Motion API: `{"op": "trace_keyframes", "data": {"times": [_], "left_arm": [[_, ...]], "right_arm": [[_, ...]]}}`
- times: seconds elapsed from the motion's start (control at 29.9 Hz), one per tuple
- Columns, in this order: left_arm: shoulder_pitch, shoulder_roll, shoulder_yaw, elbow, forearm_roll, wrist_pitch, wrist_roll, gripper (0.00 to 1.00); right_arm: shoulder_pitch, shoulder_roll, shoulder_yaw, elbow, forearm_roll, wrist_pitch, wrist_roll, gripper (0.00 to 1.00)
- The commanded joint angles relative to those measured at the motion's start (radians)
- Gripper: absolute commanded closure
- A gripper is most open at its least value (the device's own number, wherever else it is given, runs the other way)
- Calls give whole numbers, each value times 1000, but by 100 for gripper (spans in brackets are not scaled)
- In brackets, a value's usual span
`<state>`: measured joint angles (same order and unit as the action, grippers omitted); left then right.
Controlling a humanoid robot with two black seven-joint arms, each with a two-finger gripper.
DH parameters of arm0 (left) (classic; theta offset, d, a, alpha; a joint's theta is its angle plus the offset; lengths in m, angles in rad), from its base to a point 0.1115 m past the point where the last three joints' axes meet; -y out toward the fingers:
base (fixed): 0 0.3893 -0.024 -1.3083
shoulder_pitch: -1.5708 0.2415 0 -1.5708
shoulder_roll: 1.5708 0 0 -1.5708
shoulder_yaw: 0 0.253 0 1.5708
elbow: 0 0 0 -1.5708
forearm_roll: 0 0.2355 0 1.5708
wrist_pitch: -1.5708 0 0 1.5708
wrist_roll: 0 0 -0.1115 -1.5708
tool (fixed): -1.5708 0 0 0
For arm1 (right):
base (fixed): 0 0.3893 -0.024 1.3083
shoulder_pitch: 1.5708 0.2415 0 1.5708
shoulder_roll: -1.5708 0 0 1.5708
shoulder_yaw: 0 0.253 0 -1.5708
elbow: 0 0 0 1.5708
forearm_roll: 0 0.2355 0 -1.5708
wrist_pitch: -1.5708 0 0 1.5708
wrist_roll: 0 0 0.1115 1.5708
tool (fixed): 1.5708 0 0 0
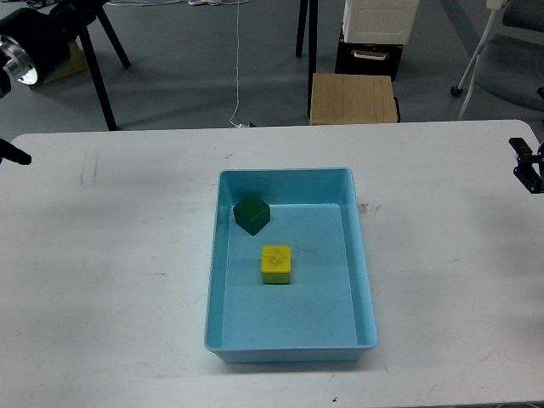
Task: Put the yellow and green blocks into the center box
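A light blue box (364,272) sits in the middle of the white table. A dark green block (252,212) lies in the box near its far left corner. A yellow block (275,264) lies flat near the box's middle, apart from the green one. Only a thick part of my left arm (30,42) shows at the top left corner, and a small black tip (15,156) shows at the left edge; its gripper is out of view. My right gripper (527,165) shows small and dark at the right edge, far from the box, and its fingers cannot be told apart.
A white table (110,255) holds the box. Beyond its far edge stand a wooden stool (353,98), a white and black case (378,34), black stand legs (95,64) and a chair base (489,51).
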<state>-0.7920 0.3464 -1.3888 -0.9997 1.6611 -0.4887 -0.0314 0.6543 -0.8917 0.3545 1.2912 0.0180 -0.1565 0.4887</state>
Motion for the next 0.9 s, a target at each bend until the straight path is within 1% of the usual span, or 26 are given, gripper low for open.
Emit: {"op": "trace_keyframes", "data": {"times": [0.0, 0.13, 0.27, 0.3, 0.4, 0.5, 0.6, 0.7, 0.8, 0.87], "left_arm": [[75, 2, -44, 27, -228, 0, 1, 3], [109, 5, -41, 65, -502, 0, 8, 3], [137, 13, -49, 70, -806, 0, 56, 3], [142, 19, -47, 70, -878, 19, 64, 3], [163, 31, -35, 67, -1113, 128, 85, 3], [175, 13, -42, 67, -1179, 192, 136, 3], [217, -7, -52, 66, -1219, 211, 136, 3], [231, -23, -58, 64, -1346, 220, 143, 3], [234, -53, -88, 66, -1438, 262, 146, 3], [237, -73, -93, 66, -1452, 268, 166, 2]], "right_arm": [[-1, 5, 0, 5, 0, -2, 0, 0], [1, 4, 1, 16, 4, -2, 0, 0], [-1, -4, 14, 17, 17, 0, 0, 0], [-1, -4, 20, 17, 20, 2, 0, 0], [-2, -4, 30, 17, 30, 0, 0, 0], [-2, -1, 41, 19, 88, 3, 0, 0], [-2, 2, 63, 19, 137, 8, 0, 0], [-2, 7, 86, 19, 149, 8, 0, 0], [-2, 16, 104, 20, 177, 8, 0, 0], [-2, 25, 118, 20, 207, 6, 0, 0]]}}
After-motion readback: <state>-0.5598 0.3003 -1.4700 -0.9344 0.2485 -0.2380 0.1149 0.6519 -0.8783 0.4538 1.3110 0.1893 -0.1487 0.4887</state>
